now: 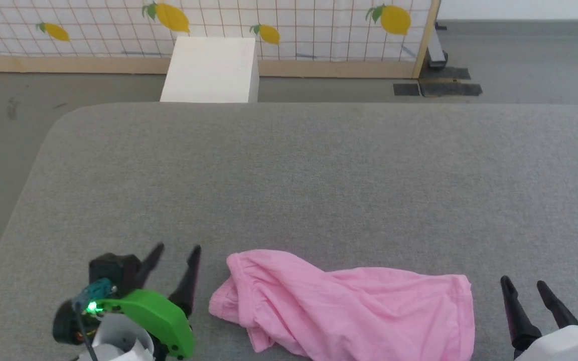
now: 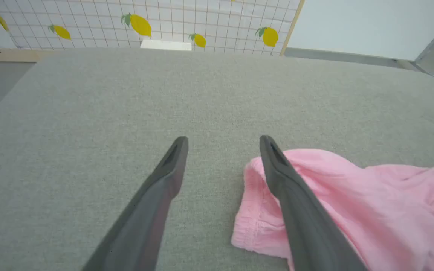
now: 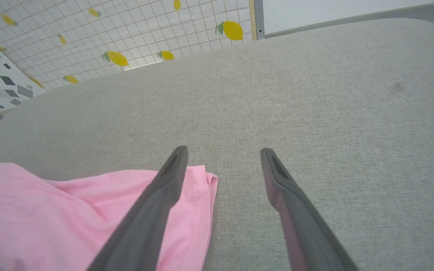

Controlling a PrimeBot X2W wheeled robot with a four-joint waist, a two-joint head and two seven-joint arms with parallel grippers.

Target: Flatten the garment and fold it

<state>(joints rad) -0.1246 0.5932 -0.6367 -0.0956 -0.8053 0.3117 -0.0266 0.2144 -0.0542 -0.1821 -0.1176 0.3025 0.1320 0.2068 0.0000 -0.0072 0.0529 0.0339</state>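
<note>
The pink garment point(image 1: 349, 306) lies crumpled on the grey fabric-covered table point(image 1: 319, 165), close to the near edge and between the two grippers. It makes a long, bunched heap running left to right. A gathered band is at its left end and a straight hemmed edge at its right end. Soft folds cross the middle, and some cloth is doubled under at the lower left.

The left gripper point(image 1: 179, 247) stands just left of the gathered end, its two dark fingers spread well apart with nothing between them. In the left wrist view, one finger crosses the edge of the pink cloth, though from this angle it is hard to say whether it touches the fabric or hangs above it. The other finger is over bare grey surface. A green cover point(image 1: 158, 316) with a small lit green light sits on that arm's wrist.

The right gripper point(image 1: 523, 281) sits just right of the hemmed end, its jaws likewise wide open and empty. In the right wrist view, one finger overlaps the hemmed corner and the other is over bare table.

Beyond the table's far edge, a white box point(image 1: 211, 70) stands on the grey floor point(image 1: 93, 87) in front of a lemon-printed grid screen point(image 1: 319, 25) with a light wooden frame
</note>
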